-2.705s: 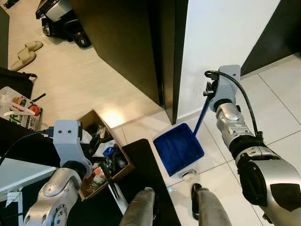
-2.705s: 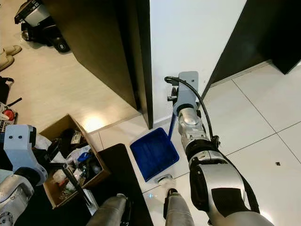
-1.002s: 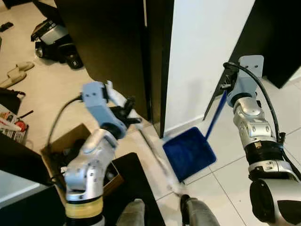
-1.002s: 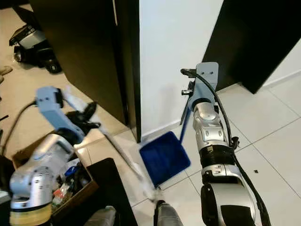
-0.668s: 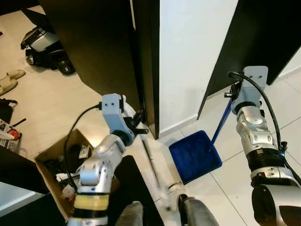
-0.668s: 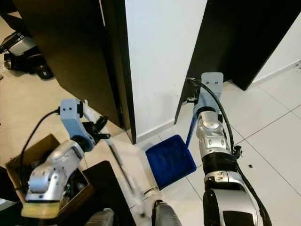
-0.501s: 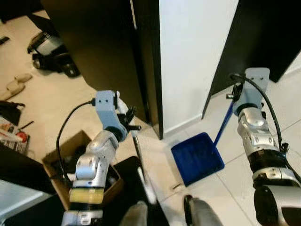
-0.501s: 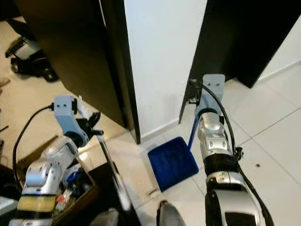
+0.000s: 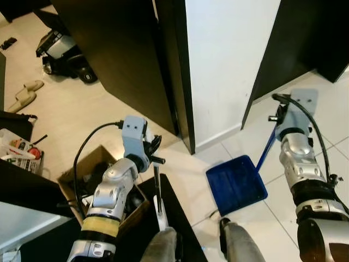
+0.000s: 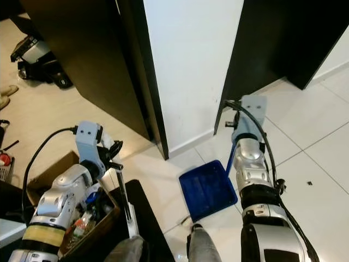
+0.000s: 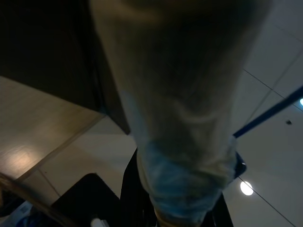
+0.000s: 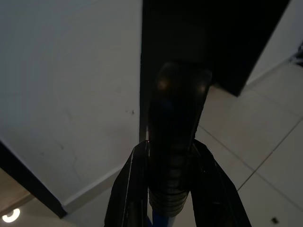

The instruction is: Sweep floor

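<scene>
The pale tiled floor (image 9: pixel 338 98) takes up the lower right of my head view and meets the warmer wood-look flooring on the left. A white wall panel (image 9: pixel 229 60) rises at top centre between dark brown cabinet doors (image 9: pixel 117 54).

At lower left an open brown cardboard box of mixed rubbish (image 9: pixel 82 180) sits beside a black mat (image 9: pixel 174 218), with a black and grey vacuum machine (image 9: pixel 62 52) at the upper left.

The blue plastic dustpan (image 9: pixel 235 184) rests flat on the tiles at lower centre-right. My right tool (image 9: pixel 279 115) is clamped on the black grip of its long blue handle (image 12: pixel 175 156); in the wrist view both fingers press that grip.

My left tool (image 9: pixel 154 155) holds the thin grey broom stick (image 9: pixel 156 191), which runs down over the mat toward my feet. The wrist view is blocked by the pale shaft (image 11: pixel 180 118), so I cannot tell how the fingers sit on it.

What has changed: about a second ago my left arm was drawn in by the box, with the broom stick beside it. Now the arm reaches further out and the stick stands nearly upright, well apart from the pan. The pan has shifted to the right, away from the wall's corner. I judge one stroke finished and the broom drawn back for another.

I can read no writing anywhere.
</scene>
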Available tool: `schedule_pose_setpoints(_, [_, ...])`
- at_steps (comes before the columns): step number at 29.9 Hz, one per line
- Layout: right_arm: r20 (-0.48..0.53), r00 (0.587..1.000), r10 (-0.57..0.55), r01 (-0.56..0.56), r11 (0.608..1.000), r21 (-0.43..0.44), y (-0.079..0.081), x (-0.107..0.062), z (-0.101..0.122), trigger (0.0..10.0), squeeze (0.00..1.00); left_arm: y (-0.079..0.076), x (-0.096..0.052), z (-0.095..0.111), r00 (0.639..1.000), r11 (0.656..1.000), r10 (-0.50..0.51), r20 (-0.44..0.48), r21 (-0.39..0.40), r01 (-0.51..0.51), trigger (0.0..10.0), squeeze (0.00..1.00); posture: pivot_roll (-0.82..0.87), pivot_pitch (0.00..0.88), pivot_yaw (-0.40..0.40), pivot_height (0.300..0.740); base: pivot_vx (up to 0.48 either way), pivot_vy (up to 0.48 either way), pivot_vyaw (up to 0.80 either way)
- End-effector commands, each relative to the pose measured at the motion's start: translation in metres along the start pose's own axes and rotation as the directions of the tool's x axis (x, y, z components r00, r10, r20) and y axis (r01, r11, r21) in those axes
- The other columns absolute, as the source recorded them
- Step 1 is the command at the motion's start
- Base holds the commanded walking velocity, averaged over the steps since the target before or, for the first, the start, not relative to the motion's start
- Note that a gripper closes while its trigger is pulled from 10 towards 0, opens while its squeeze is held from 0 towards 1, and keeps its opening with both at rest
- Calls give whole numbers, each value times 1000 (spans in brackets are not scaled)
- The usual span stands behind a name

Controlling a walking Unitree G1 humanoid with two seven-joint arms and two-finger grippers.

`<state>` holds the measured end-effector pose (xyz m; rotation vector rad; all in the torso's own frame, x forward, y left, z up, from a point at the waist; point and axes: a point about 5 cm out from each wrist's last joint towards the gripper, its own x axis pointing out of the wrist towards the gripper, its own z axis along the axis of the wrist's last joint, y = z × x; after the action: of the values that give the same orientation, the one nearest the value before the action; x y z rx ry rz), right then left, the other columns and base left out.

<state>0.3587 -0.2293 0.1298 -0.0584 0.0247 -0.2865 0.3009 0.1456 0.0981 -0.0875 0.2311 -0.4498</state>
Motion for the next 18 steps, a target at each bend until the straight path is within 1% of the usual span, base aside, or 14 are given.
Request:
schedule_pose_setpoints(1, [27,1000,-13,11,997,77,-3,3,8,10000,0,0,-1,-3,1000,1000,-7,8,28,7,10000,0,64,231,116,740,0,0,0])
schedule_pose_setpoints(2, [30,999,-18,15,995,100,-5,4,11,10000,0,-1,-1,-3,1000,1000,-10,10,28,10,10000,0,64,233,116,740,0,0,0])
schedule_pose_setpoints(4, [36,999,-24,20,993,112,-8,5,14,10000,0,-3,-1,-4,1000,1000,-15,11,25,15,10000,0,59,238,113,740,0,0,0])
schedule_pose_setpoints(9, [97,994,-52,42,994,101,-25,9,31,10000,0,-6,0,-6,1000,1000,-26,16,18,25,10000,0,45,247,109,740,0,0,0])
schedule_pose_setpoints(11, [109,993,-55,45,995,93,-30,9,34,10000,0,-7,0,-6,999,999,-27,17,17,27,10000,0,42,250,108,740,0,0,0])
schedule_pose_setpoints(15, [119,991,-55,45,995,84,-34,9,36,10000,0,-8,0,-7,999,999,-29,16,16,28,10000,0,40,252,107,740,0,0,0])
schedule_pose_setpoints(18, [117,993,-8,8,1000,7,-41,7,35,10000,0,-9,0,-9,999,1000,-27,21,2,27,10000,0,30,258,105,740,0,0,0])
